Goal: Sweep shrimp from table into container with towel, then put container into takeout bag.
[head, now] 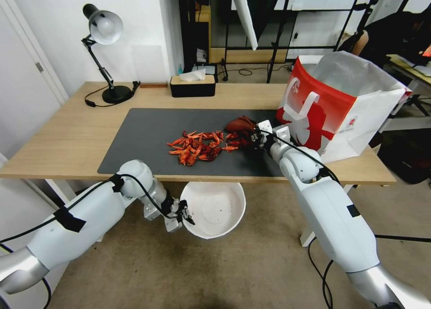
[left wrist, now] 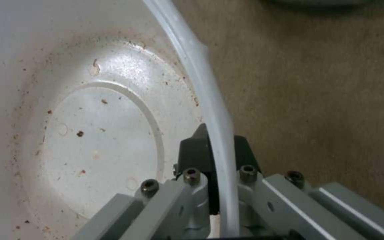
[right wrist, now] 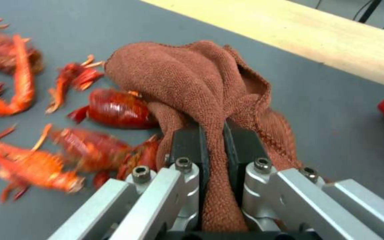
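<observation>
Red-orange shrimp (head: 197,146) lie in a loose pile on the dark mat of the table (head: 67,138); several pieces (right wrist: 112,108) touch the cloth. My right gripper (head: 256,136) is shut on the rust-brown towel (head: 240,125), which rests against the pile's right end; a fold of the towel (right wrist: 187,76) is pinched between the black pads (right wrist: 190,143). My left gripper (head: 186,215) holds the white container (head: 217,208) by its rim below the table's front edge, just under the pile. The rim (left wrist: 210,100) sits clamped between the fingers; the bowl is speckled inside. The red and white takeout bag (head: 345,102) stands open at the table's right end.
A black tissue box (head: 192,85) and a desk lamp (head: 105,53) stand along the table's far edge. Beige carpet (head: 251,264) lies below the container. Racks and a dark chair fill the room behind the bag.
</observation>
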You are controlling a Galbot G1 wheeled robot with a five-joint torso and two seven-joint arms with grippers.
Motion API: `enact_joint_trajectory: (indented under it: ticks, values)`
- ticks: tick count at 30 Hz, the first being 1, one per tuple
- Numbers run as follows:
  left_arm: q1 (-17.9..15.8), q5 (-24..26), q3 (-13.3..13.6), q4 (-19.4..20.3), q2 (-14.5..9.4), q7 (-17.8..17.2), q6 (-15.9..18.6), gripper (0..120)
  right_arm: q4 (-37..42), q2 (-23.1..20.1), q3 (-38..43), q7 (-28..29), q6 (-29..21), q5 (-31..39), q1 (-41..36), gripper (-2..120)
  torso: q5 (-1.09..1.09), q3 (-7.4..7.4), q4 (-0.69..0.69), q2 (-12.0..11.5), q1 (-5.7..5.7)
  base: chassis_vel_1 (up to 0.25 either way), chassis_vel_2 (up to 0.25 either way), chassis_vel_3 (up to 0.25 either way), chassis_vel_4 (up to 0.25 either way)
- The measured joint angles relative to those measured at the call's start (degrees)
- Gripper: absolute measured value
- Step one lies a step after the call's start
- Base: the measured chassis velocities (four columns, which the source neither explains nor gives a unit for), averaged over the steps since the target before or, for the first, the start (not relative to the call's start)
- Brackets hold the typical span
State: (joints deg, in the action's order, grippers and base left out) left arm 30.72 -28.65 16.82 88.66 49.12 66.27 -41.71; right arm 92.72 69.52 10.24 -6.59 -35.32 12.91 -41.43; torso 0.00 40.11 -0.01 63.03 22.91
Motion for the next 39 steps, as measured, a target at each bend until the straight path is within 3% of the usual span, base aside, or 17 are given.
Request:
enact_joint_trajectory:
  ticks: [39]
  values:
    - [-1.45, 1.46, 0.11, -1.87, 0.04, 0.71, -0.03, 0, 14.39, -0.52, -2.30, -1.31, -1.13, -1.43, -11.55, 5, 0.00, 0.00, 0.01, 0.00, 0.00, 0.000, 0.000, 0.000, 0.000]
